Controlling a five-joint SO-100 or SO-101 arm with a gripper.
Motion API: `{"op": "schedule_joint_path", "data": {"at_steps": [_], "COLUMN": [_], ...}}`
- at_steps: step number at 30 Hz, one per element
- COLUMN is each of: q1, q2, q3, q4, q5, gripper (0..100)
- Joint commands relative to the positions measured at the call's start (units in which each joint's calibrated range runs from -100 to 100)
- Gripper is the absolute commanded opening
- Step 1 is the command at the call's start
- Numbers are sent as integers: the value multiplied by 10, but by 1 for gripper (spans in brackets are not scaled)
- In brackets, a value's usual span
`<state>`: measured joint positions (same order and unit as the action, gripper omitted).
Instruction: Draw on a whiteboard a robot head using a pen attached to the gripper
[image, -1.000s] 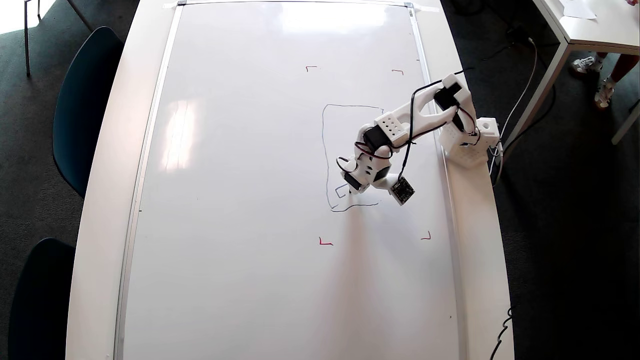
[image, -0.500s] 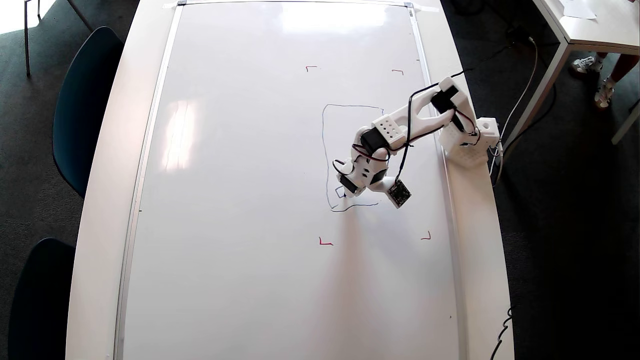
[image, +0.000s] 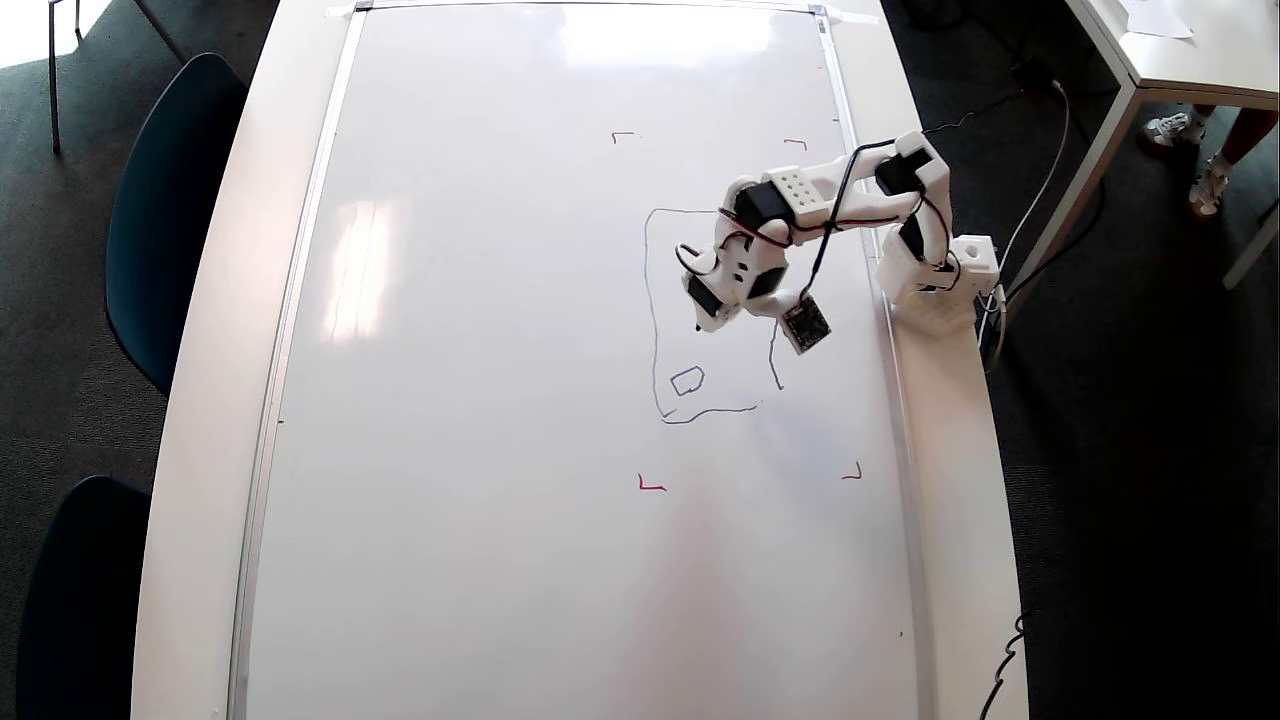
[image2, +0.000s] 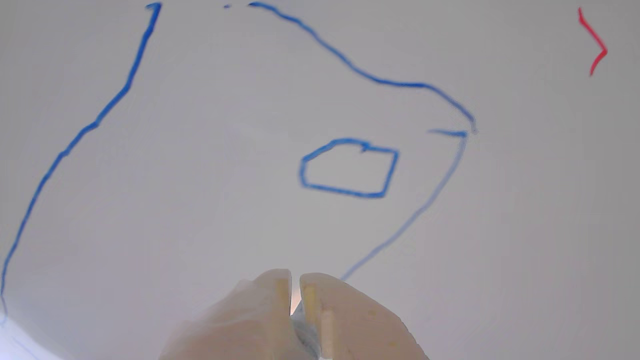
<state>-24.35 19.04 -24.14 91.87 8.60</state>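
Observation:
The whiteboard (image: 480, 420) covers most of the table. On it the robot head (image: 651, 300) is a thin blue outline of a tall rectangle, with one small closed box (image: 676, 378) near its lower left corner. The gripper (image: 703, 322) hovers inside the outline's upper half, well above that box in the overhead view. In the wrist view the pale fingers (image2: 325, 305) of the gripper (image2: 295, 281) stand almost together at the bottom edge, shut on the pen (image2: 303, 326), of which only a grey sliver shows. The box (image2: 345, 190) lies ahead of the fingers.
The arm's white base (image: 935, 285) sits on the table rim at the board's right edge, with a small black circuit board (image: 806, 325) hanging by the wrist. Red corner marks (image: 650, 486) frame the drawing area. Dark chairs (image: 165, 200) stand left; another table (image: 1150, 50) stands upper right.
The gripper has moved from the drawing's lower left corner up toward the top of the outline. The small box, closed over these frames, is now uncovered.

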Motion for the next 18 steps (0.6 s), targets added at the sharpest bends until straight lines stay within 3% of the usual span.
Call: {"op": "schedule_joint_path", "data": {"at_steps": [1, 8, 18], "q1": [52, 83, 104], "q2": [-69, -101, -66], "q3": [67, 201, 210], "q4": [7, -43, -64], "q5": [3, 28, 28], "gripper": [1, 1, 1]}}
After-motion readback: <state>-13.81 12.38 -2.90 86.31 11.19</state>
